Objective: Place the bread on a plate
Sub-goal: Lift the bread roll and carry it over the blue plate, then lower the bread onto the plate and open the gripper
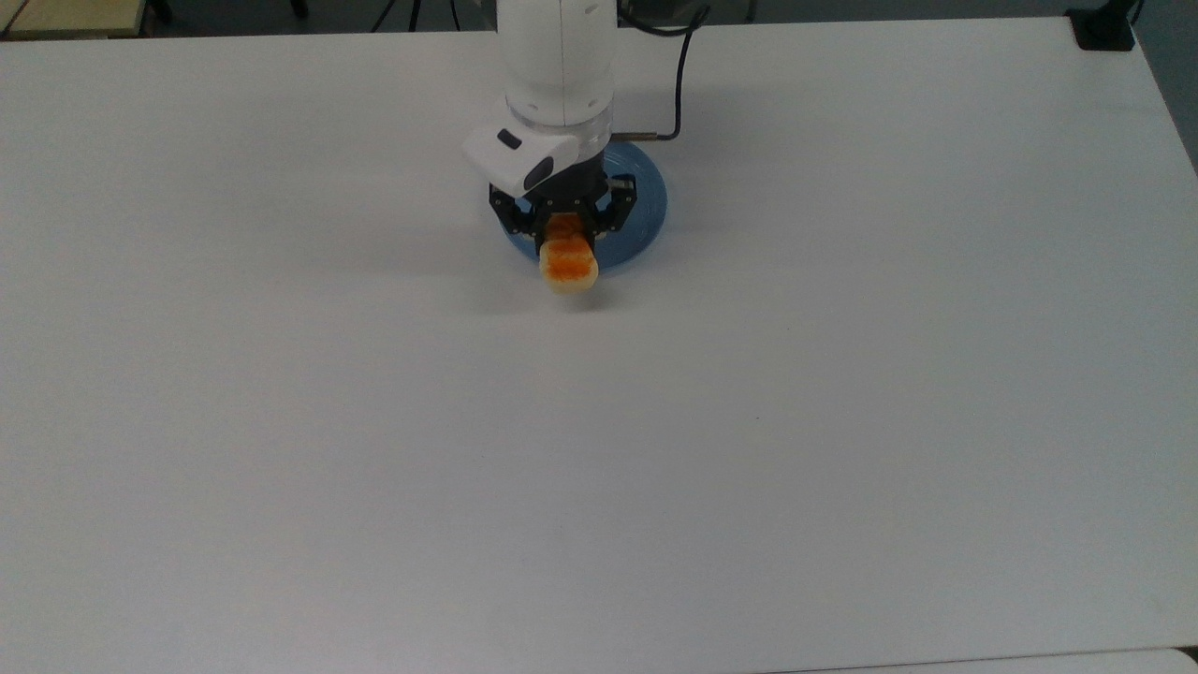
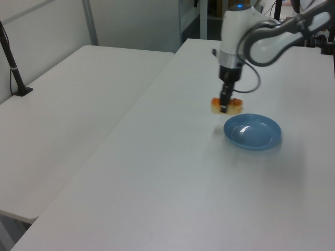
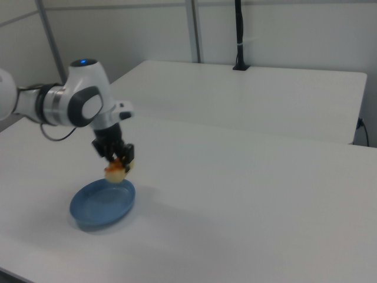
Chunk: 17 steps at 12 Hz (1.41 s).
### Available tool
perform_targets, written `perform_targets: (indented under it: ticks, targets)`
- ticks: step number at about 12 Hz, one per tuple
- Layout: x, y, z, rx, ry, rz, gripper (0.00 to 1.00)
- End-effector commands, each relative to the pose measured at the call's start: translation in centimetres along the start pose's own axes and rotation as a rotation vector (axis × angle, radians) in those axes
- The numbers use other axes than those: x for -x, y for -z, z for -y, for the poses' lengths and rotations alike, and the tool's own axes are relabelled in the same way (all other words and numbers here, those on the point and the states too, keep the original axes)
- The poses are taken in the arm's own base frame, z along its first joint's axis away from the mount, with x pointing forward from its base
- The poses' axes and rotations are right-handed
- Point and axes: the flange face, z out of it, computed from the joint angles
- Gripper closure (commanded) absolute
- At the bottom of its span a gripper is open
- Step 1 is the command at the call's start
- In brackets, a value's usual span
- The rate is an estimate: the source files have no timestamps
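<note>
The bread (image 1: 569,267) (image 2: 226,105) (image 3: 115,171), a small loaf with an orange-brown top and pale sides, hangs in the air with my gripper (image 1: 562,225) (image 2: 225,104) (image 3: 119,162) shut on it. The light-blue plate (image 1: 646,211) (image 2: 253,131) (image 3: 102,204) lies on the white table. In the top view the bread juts past the plate's near rim. In the right view it hovers above the plate's far right rim. In the left view it hangs just beyond the plate's upper left rim.
The white table (image 1: 842,421) spreads wide on all sides of the plate. A second white table (image 2: 68,104) stands alongside it. A black post (image 3: 240,35) is clamped at the far table edge in the right view, the same black post (image 2: 11,65) at the left view's left.
</note>
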Motion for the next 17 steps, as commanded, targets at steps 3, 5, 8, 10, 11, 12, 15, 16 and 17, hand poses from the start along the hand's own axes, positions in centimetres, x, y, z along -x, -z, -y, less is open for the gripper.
perform_targets:
  ticks: [3, 5, 8, 10, 11, 12, 15, 16, 17]
  targets:
    - [6.4, -3.5, 3.4, -0.025, 0.015, -0.030, 0.48]
    - [6.8, -4.2, 3.3, -0.023, 0.004, -0.016, 0.48]
    - [6.9, -4.3, 3.2, -0.023, 0.003, -0.012, 0.13]
    - [6.8, -4.0, 3.2, -0.022, 0.006, -0.007, 0.00]
    - [6.5, -3.2, 3.1, -0.023, 0.003, -0.009, 0.00]
    - [5.7, -1.9, 2.8, -0.021, -0.005, -0.001, 0.00]
    - [2.2, 5.4, 2.0, -0.007, -0.016, 0.042, 0.00]
    - [1.2, 8.0, 1.3, 0.000, -0.022, 0.046, 0.00]
    - [0.3, 10.9, 0.7, 0.011, -0.026, 0.035, 0.00]
